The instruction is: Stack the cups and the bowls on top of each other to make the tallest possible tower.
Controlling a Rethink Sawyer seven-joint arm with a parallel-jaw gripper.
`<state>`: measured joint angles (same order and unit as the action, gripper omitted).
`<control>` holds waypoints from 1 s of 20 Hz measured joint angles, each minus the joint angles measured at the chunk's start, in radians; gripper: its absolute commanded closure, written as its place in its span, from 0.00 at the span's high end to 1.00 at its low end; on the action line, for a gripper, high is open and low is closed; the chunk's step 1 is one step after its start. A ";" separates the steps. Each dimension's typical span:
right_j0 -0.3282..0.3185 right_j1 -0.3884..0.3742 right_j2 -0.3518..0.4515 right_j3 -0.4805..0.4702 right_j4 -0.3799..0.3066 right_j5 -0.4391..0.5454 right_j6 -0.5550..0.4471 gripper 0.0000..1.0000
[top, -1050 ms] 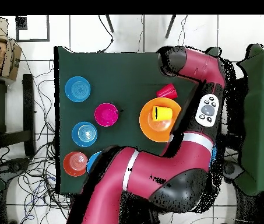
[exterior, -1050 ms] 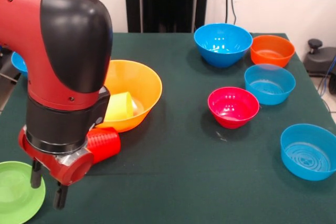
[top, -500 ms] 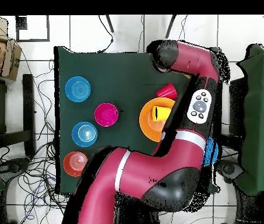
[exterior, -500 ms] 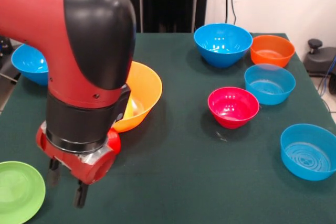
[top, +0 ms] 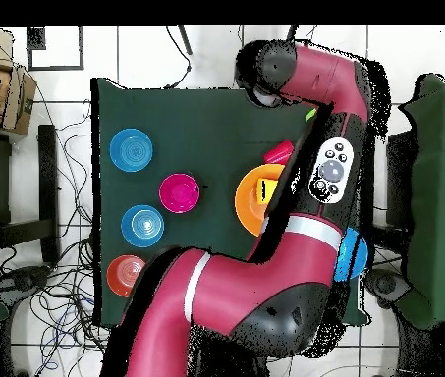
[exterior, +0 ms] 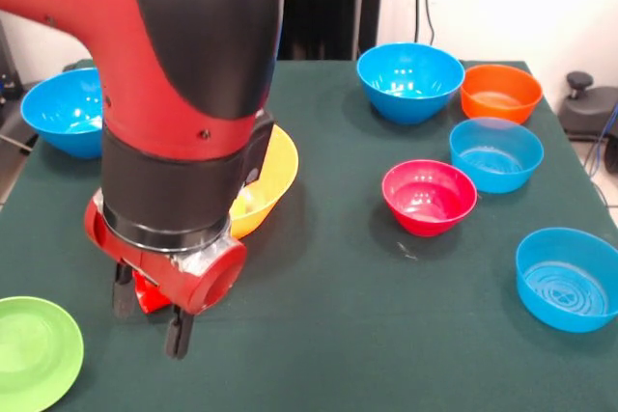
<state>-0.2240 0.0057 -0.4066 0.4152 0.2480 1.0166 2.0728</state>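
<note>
My gripper (exterior: 150, 313) hangs open well above the cloth, right of the light green bowl (exterior: 34, 349) and in front of the big yellow-orange bowl (exterior: 267, 173), which the arm half hides. The red cup (top: 279, 151) lies on its side beside that bowl (top: 249, 201). In the front view the wrist covers it, except perhaps a red patch between the fingers. The arm also hides all but a sliver of the yellow cup (top: 262, 192) inside the bowl. Nothing is held.
Spread over the green cloth are a deep blue bowl (exterior: 410, 79), an orange bowl (exterior: 500, 92), a pale blue bowl (exterior: 495, 153), a pink-red bowl (exterior: 429, 196) and another pale blue bowl (exterior: 570, 279). A second deep blue bowl (exterior: 60, 113) sits far left.
The arm has swung right in the front view, from above the green bowl to in front of the yellow-orange bowl. It now hides both cups there. The gripper stayed open.
</note>
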 measured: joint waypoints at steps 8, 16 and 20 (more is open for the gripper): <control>-0.005 0.064 -0.120 -0.179 0.101 0.120 0.022 1.00; -0.008 0.160 -0.320 -0.317 0.290 0.161 0.097 1.00; -0.008 0.193 -0.411 -0.346 0.379 0.161 0.133 1.00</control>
<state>-0.2324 0.1985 -0.8175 0.0694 0.6273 1.1776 2.2059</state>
